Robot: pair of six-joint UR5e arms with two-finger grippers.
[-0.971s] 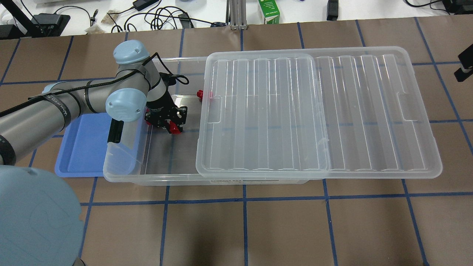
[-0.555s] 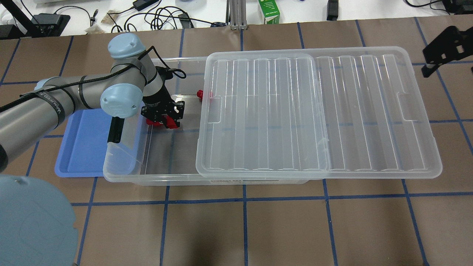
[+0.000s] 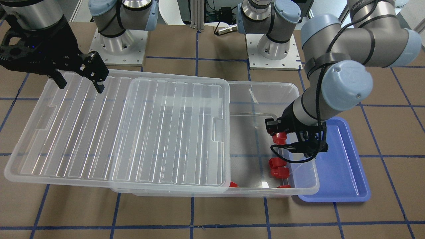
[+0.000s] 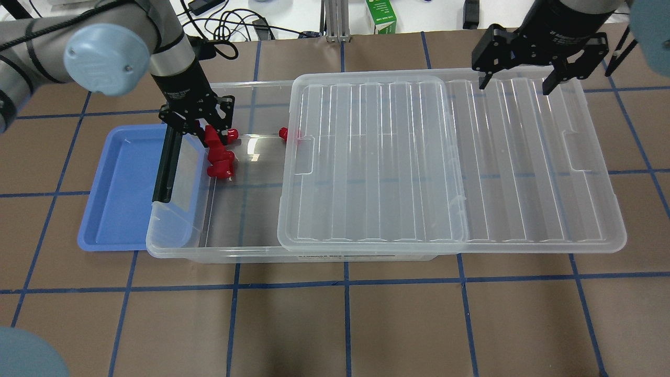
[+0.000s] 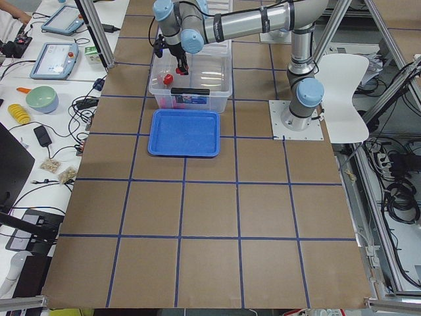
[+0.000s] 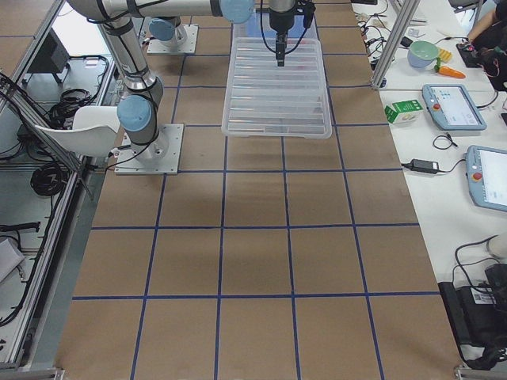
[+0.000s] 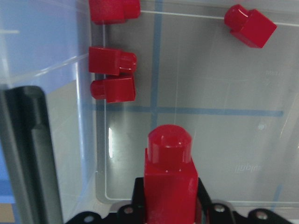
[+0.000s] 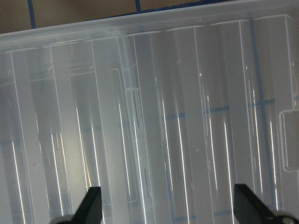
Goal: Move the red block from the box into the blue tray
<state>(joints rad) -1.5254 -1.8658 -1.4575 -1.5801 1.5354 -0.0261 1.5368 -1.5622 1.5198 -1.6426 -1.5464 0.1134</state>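
Observation:
My left gripper (image 4: pixel 210 132) is shut on a red block (image 4: pixel 213 138) and holds it above the open left end of the clear box (image 4: pixel 220 255), near the end wall by the blue tray (image 4: pixel 120 193). The left wrist view shows the block (image 7: pixel 168 182) upright between the fingers. Several other red blocks (image 4: pixel 221 163) lie on the box floor. The clear lid (image 4: pixel 513 167) is slid to the right, off the left end. My right gripper (image 4: pixel 523 78) is open and empty above the lid's far right part. The tray (image 3: pixel 342 172) holds nothing.
A black latch bar (image 4: pixel 165 167) stands on the box end between the gripper and the tray. One more red block (image 4: pixel 285 134) lies by the lid's edge. A green carton (image 4: pixel 381 17) and cables lie beyond the table's far edge.
My left gripper has risen with the red block. My right gripper has come in from the right and now hangs over the lid.

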